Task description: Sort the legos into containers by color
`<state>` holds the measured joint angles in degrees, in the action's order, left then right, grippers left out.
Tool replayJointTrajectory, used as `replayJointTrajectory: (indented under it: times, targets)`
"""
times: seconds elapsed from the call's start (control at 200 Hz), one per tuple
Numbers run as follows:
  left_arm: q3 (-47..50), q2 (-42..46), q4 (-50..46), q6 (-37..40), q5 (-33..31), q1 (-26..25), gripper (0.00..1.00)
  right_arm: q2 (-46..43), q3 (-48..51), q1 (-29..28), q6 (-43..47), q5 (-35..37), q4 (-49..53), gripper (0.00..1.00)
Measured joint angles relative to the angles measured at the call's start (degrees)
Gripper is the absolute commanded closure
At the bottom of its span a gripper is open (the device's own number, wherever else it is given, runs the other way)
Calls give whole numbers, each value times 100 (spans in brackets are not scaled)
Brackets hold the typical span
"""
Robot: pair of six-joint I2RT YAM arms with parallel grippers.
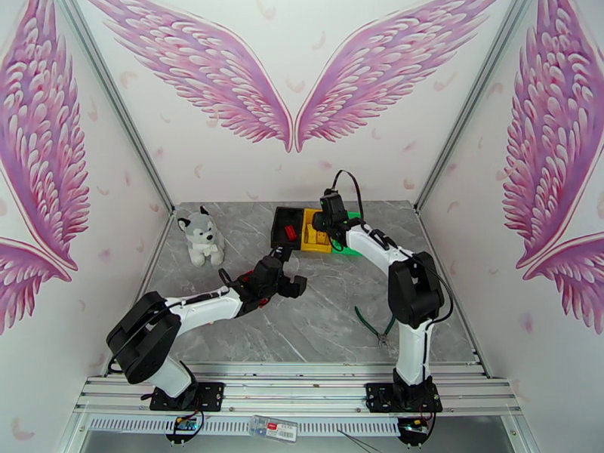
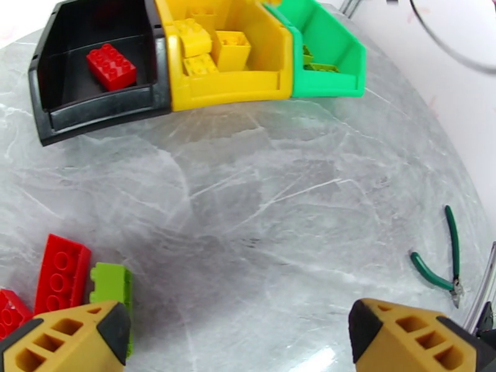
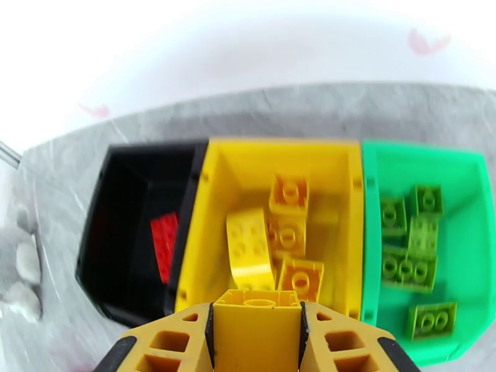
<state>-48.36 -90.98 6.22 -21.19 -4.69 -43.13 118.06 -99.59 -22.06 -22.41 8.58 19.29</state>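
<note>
My right gripper (image 3: pixel 257 333) is shut on a yellow lego (image 3: pixel 257 320) and hangs over the near edge of the yellow bin (image 3: pixel 248 165), which holds several yellow legos. The black bin (image 3: pixel 121 212) has one red lego (image 3: pixel 164 243); the green bin (image 3: pixel 434 168) has several green ones. My left gripper (image 2: pixel 239 342) is open above the table, nothing between its fingers. By its left finger lie a red lego (image 2: pixel 61 274), a green lego (image 2: pixel 111 289) and another red one (image 2: pixel 9 312). From above, the right gripper (image 1: pixel 332 220) is at the bins and the left gripper (image 1: pixel 287 279) is mid-table.
A plush husky (image 1: pixel 201 235) sits at the back left. Green-handled pliers (image 2: pixel 443 261) lie on the marble table to the right, close to the right arm's base (image 1: pixel 374 326). Walls close in both sides and the back.
</note>
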Motion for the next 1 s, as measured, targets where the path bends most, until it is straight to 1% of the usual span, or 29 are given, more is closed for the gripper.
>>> replayJointTrajectory:
  times: [0.08,0.165,0.215,0.305,0.44,0.625,0.845,0.945,1.0]
  targets:
    - [2,90,-20,26,-109,0,1,249,-455,37,7,-17,221,39]
    - [15,229,-9,48,-208,2,1,310,-553,55,50,-57,376,32]
    - [48,328,4,55,-254,11,1,308,-520,55,55,-87,422,30]
    - [125,474,26,59,-319,37,1,234,-254,52,44,-160,369,27]
    - [269,573,90,33,-387,129,1,-114,560,-28,7,-238,245,22]
    - [461,638,186,-144,-369,413,1,-726,1665,-367,-48,-328,-201,22]
    - [769,804,400,-483,-173,942,1,-1106,2514,-994,-177,-468,-802,25]
    - [872,861,487,-629,-85,1128,1,-1113,2791,-1316,-256,-566,-1005,28]
    - [911,885,516,-693,-52,1193,1,-1113,2905,-1467,-313,-612,-1078,32]
